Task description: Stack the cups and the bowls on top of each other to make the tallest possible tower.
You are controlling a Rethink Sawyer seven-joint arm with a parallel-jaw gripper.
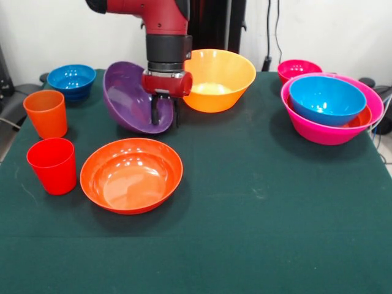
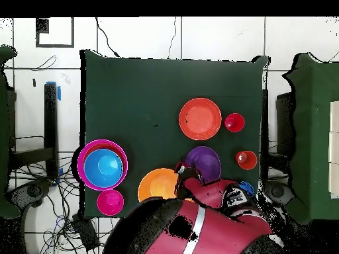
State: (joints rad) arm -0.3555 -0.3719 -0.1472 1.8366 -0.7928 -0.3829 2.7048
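My gripper is open at the rim of the purple bowl, which is tilted with its opening toward the camera, beside the yellow-orange bowl. In the overhead view the gripper is at the edge of the purple bowl. The tower is at the right: a large pink bowl holding a shallow red-orange bowl and a blue bowl. A red-orange bowl, a red cup and an orange cup stand at the left front.
A second blue bowl sits at the far left corner. A small pink-red bowl sits behind the tower. The green table cloth ends close to the tower at the right.
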